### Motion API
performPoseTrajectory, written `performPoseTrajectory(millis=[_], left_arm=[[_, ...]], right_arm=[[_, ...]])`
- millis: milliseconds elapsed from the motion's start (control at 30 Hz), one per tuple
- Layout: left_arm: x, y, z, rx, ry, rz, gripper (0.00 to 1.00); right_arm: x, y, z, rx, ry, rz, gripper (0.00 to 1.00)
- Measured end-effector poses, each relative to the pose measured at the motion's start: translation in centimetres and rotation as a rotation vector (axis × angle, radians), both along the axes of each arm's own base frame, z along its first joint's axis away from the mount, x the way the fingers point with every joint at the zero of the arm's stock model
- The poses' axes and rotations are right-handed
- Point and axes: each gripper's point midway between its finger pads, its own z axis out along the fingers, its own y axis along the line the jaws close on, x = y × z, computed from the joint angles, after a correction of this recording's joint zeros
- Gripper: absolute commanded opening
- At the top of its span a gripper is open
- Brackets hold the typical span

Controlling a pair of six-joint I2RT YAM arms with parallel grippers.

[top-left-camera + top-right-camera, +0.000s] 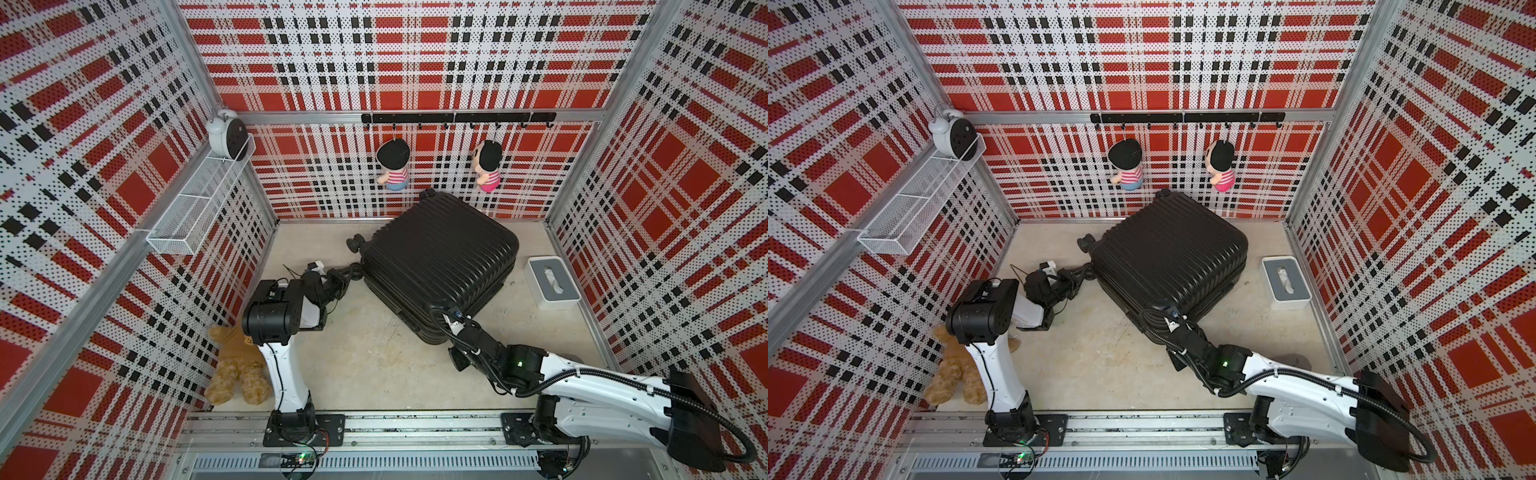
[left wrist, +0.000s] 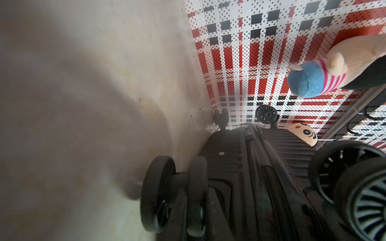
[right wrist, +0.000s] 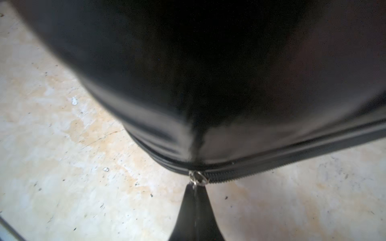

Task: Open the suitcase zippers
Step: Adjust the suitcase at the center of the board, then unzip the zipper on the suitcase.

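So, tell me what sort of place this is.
Probably a robot test booth dressed up like a room: plaid perforated walls all round, two robot arms bolted to a base rail, and plush dolls hung as props.

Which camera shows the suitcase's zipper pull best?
The right wrist view: the zipper pull sits sharp, pinched by the right gripper. In both top views the right arm hides it; the left wrist view shows only blurred zipper track.
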Motion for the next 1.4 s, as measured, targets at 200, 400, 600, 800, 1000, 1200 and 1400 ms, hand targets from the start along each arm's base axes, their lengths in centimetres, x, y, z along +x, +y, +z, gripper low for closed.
performPoseTrajectory(millis=[200,400,600,800,1000,1200,1400], left_arm=[[-4.5,1.9,0.2,0.044,0.02,0.082,0.0],[-8.5,2.6,0.3,0.108,0.053,0.138,0.0],[-11.0,1.6,0.7,0.207,0.095,0.166,0.0],[-13.3,-0.6,0.9,0.285,0.125,0.163,0.0],[-14.3,-1.3,0.7,0.309,0.137,0.176,0.0],[-14.4,-1.3,0.7,0.306,0.135,0.186,0.0],[-15.0,-2.0,0.6,0.3,0.131,0.154,0.0]], right_arm=[[2.3,-1.6,-0.1,-0.026,-0.011,-0.079,0.0],[4.8,-3.0,-0.1,-0.003,-0.018,-0.147,0.0],[7.0,-4.5,-0.2,0.013,-0.018,-0.202,0.0],[9.8,-6.4,-0.2,0.005,-0.038,-0.279,0.0],[10.7,-6.9,-0.2,0.0,-0.058,-0.293,0.0],[9.5,-6.5,-0.1,0.033,-0.056,-0.233,0.0],[6.0,-4.8,0.1,0.115,-0.024,-0.074,0.0]])
